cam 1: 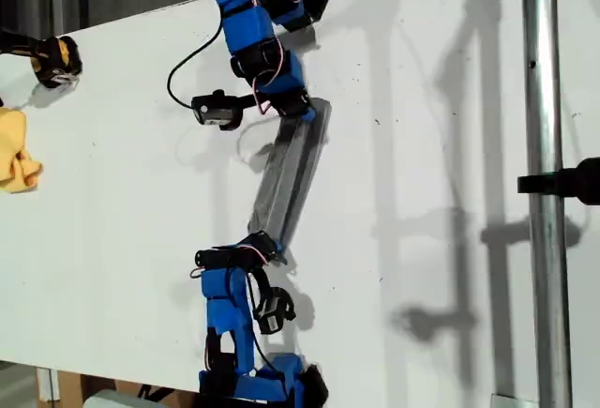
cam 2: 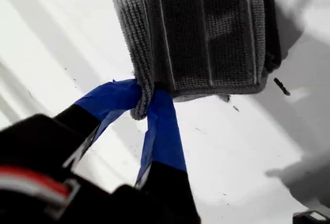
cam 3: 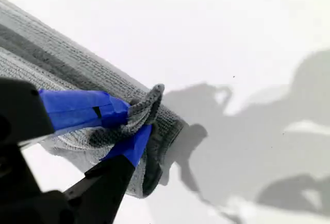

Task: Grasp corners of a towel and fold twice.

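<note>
The towel (cam 1: 291, 169) is a dark-grey cloth with white pinstripes, gathered into a narrow strip on the white table and stretched between two blue arms in the exterior view. One arm's gripper (cam 1: 298, 108) holds its upper end and the other arm's gripper (cam 1: 262, 242) holds its lower end. My first gripper (cam 2: 147, 99) is shut on a corner (cam 2: 139, 110) of the towel (cam 2: 206, 33). My second gripper (cam 3: 135, 122) is shut on a bunched corner (cam 3: 149, 103) of the towel (cam 3: 62, 64). The wrist views do not show which exterior arm is which.
A small yellow cloth (cam 1: 17, 150) lies at the exterior view's left edge, with a black-and-yellow object (cam 1: 56, 59) above it. A metal pole (cam 1: 544, 183) with a black clamp (cam 1: 567, 181) stands at that view's right. The table's near edge (cam 1: 112, 378) runs along the bottom.
</note>
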{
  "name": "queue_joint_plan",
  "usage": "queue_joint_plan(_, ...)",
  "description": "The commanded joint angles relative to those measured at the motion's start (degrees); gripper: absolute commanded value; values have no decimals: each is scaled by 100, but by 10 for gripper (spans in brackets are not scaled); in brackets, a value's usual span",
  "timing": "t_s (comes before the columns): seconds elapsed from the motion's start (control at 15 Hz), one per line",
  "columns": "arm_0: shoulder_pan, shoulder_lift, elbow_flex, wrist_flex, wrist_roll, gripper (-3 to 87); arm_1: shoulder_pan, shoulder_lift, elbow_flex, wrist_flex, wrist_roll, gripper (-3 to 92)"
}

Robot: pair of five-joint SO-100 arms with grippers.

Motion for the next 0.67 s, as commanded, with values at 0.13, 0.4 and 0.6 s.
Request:
queue_joint_plan(0.13,-88,-123,202,-44,-18,-15,-272,-1037,0,-396,176,-1)
queue_joint_plan(0.4,-246,-589,-9,202,-141,20,-158,-1705,0,-290,264,32)
queue_joint_plan(0.6,-281,-211,211,325,-220,238,-79,-976,-501,694,211,219)
